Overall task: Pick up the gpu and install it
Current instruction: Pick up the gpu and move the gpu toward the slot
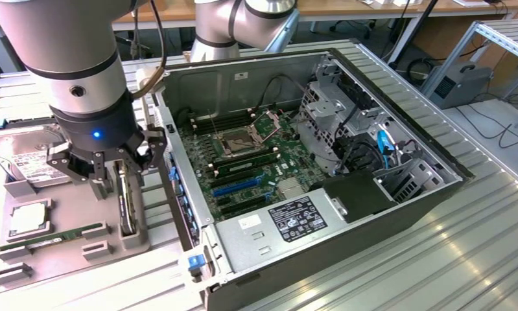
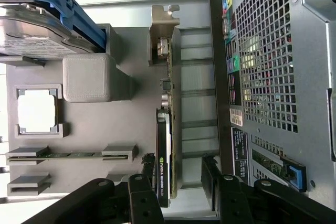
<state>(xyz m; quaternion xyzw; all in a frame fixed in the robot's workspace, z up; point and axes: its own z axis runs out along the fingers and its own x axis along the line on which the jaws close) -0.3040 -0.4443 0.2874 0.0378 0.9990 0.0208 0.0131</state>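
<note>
The gpu (image 1: 127, 210) stood on its long edge in a slot of the gray holder tray (image 1: 69, 210), just beside the open computer case (image 1: 233, 81), still uninstalled as I ran the rig remotely. The case lay on its side, motherboard (image 1: 250, 162) exposed. On the tray with the card sat a hard drive (image 1: 21, 152), a processor (image 1: 30, 220) and a memory stick (image 1: 51, 236). My gripper (image 1: 118, 176) hovered over the card with jaws spread wide, one finger on either side of it, gripping nothing.
</note>
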